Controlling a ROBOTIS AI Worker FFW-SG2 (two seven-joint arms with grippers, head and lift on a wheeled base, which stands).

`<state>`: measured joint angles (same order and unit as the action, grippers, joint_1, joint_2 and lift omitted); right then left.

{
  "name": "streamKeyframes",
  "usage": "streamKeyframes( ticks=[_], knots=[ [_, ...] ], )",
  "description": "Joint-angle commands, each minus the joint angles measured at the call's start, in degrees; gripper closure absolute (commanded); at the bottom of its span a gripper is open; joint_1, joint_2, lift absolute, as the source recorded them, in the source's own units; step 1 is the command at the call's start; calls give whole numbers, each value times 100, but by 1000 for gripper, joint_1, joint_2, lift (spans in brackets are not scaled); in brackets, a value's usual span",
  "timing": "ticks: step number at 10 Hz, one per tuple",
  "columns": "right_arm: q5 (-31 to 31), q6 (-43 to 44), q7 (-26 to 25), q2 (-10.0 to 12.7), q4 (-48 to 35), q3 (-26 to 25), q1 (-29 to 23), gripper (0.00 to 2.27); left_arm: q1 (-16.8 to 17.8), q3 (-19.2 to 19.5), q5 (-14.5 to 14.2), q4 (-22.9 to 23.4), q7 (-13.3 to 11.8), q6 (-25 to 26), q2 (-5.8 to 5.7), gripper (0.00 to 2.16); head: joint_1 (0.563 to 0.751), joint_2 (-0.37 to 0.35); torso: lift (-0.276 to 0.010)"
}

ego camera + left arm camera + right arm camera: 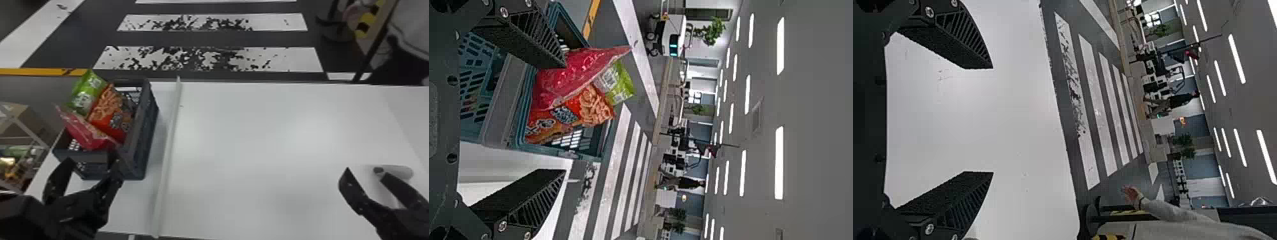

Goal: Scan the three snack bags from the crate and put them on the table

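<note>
Since the pink bag lies just beyond my left claw, nearest me in the crate, I'd send that arm forward over the near rim, turned to match the bag's slanting long axis. The orange bag and green bag stand behind it. Both my claws gape wide, holding nothing; the right claw is far across the white counter, beside a pale rounded object. Past the counter, white stripes cross dark floor.
</note>
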<state>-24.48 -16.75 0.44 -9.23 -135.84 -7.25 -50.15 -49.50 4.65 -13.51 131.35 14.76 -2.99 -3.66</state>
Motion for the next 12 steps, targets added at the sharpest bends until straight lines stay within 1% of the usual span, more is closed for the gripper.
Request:
streamKeyframes(
  ticks=[1,2,3,5,6,7,8,10,11,12],
  knots=[
    [66,8,0,9,-21,75,-4,130,274,247,-134,-75,1,225,50,144,695,114,-94],
    [128,8,0,9,-48,127,-4,130,415,397,-266,-127,-52,383,67,144,695,141,-94],
    [189,8,0,9,-57,180,-4,130,538,467,-301,-163,-105,383,85,147,695,156,-94],
    [251,8,-9,0,-83,259,5,130,784,564,-301,-286,-8,400,129,147,695,197,-94],
    [259,-9,0,-18,-74,268,23,130,924,634,-275,-426,-8,383,129,144,695,214,-94],
    [251,-9,-9,-53,-57,268,40,130,995,660,-266,-453,1,383,225,144,695,222,-94],
    [242,-9,-9,-97,-48,268,49,130,1012,652,-213,-453,9,383,278,144,695,233,-94],
    [233,-9,-9,-211,-30,259,75,130,1048,669,-222,-470,27,400,287,144,695,237,-94],
    [233,-9,-9,-255,-39,259,75,130,1083,713,-213,-470,27,559,340,140,695,237,-94],
    [216,-9,-9,-308,-39,259,75,130,1127,731,-205,-505,36,664,366,144,695,238,-94]
  ],
)
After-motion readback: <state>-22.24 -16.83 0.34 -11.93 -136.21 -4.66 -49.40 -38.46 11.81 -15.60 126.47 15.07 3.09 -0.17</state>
